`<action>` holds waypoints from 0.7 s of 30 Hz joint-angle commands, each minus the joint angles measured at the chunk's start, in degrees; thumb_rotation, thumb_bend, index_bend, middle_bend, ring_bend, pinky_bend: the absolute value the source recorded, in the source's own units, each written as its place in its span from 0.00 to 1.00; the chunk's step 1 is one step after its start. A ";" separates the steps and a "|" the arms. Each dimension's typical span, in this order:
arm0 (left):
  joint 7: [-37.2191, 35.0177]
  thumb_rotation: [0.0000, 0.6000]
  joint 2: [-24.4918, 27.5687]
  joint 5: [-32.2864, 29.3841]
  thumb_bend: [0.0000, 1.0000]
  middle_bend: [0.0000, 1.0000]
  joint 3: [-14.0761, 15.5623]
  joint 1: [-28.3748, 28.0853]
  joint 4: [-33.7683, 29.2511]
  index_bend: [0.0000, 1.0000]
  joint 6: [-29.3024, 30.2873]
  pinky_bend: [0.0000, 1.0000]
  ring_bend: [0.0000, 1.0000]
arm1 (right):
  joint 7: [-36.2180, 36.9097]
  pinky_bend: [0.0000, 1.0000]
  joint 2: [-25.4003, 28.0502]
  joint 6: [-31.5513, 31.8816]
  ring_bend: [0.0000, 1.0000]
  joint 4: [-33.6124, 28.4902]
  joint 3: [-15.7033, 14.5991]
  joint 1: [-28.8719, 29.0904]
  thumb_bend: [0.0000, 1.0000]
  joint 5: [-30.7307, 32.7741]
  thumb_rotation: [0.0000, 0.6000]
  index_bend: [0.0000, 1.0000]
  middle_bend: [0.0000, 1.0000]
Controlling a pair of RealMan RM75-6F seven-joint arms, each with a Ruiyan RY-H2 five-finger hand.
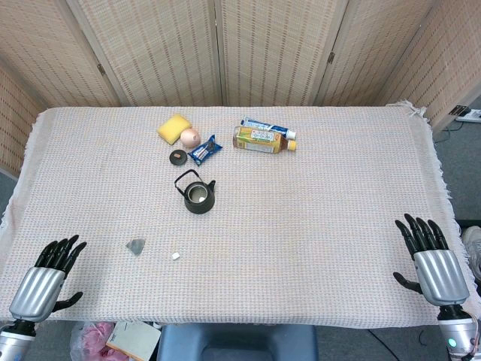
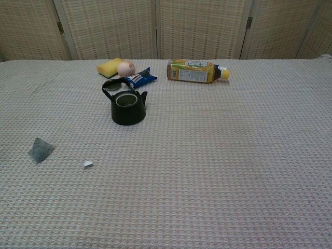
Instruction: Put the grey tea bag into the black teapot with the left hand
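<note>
my left hand [image 1: 46, 277] at near left table edge, fingers spread, holding nothing; my right hand [image 1: 432, 259] at near right edge, fingers likewise spread and empty. grey tea bag [image 2: 40, 150] small, pyramid-shaped, lying on woven cloth [image 2: 218, 171] ahead of left hand, its white tag [image 2: 87, 164] just beside it. further back, black teapot [image 2: 127, 106] upright, lid off, handle raised. behind it lid [image 1: 178, 156], blue packet [image 1: 204, 150], yellow sponge [image 1: 174, 128], peach ball [image 1: 191, 138], bottle [image 1: 263, 141] on its side
</note>
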 commanded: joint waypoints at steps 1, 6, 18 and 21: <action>0.22 1.00 -0.10 0.05 0.20 0.00 0.10 0.05 0.00 0.00 -0.04 0.10 0.00 | -0.31 0.00 -0.07 0.15 0.00 -0.11 -0.14 -0.02 0.05 -0.34 1.00 0.00 0.00; 1.19 1.00 -0.37 0.56 0.20 0.00 0.48 0.25 -0.33 0.00 0.11 0.10 0.00 | 0.08 0.00 0.18 0.54 0.00 -0.13 -0.56 -0.25 0.05 -1.10 1.00 0.00 0.00; 5.82 1.00 -1.98 8.08 0.20 0.57 2.01 0.12 -2.70 0.10 2.55 0.53 0.39 | 1.73 0.00 0.85 2.25 0.00 -0.22 -2.28 -1.46 0.05 -4.04 1.00 0.00 0.00; 7.77 1.00 -2.36 11.05 0.20 0.89 2.23 -1.59 -6.14 0.21 0.80 0.80 0.67 | 2.52 0.00 1.32 1.77 0.00 -0.21 -2.68 -1.19 0.05 -4.82 1.00 0.00 0.00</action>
